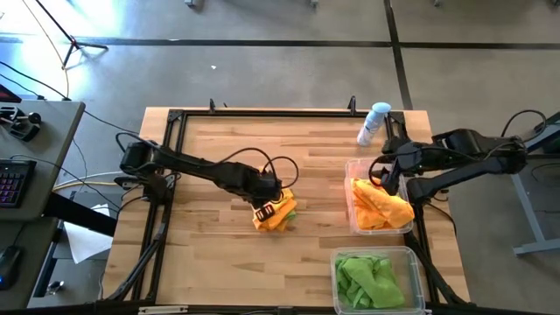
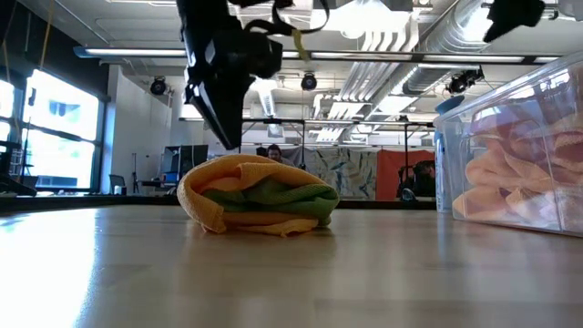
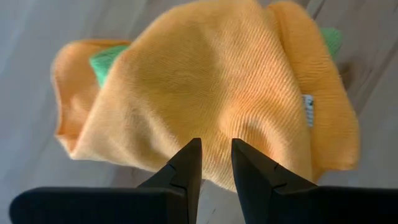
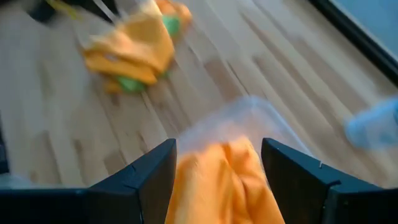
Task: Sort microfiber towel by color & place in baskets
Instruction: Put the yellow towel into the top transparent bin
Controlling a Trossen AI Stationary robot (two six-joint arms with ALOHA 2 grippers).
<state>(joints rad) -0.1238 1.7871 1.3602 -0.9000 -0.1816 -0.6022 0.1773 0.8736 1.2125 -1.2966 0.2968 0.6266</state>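
A crumpled pile lies on the wooden table's middle: an orange microfiber towel [image 1: 276, 214] [image 3: 211, 81] wrapped round a green one [image 2: 273, 193] [image 3: 109, 62]. My left gripper [image 1: 267, 207] [image 3: 216, 152] points steeply down just above the pile's top. Its fingers stand a narrow gap apart with nothing between them. My right gripper [image 1: 383, 179] [image 4: 217, 171] hangs half open over the far right basket [image 1: 350, 168], where orange towels [image 1: 378, 208] [image 4: 217, 186] lie. The near right basket [image 1: 336, 259] holds green towels [image 1: 372, 278].
A white-and-blue spray bottle [image 1: 374, 123] stands at the table's far right, just behind the orange basket. A black frame [image 1: 262, 112] runs along the table's edges. Bare wood lies to the left of the pile and on its near side.
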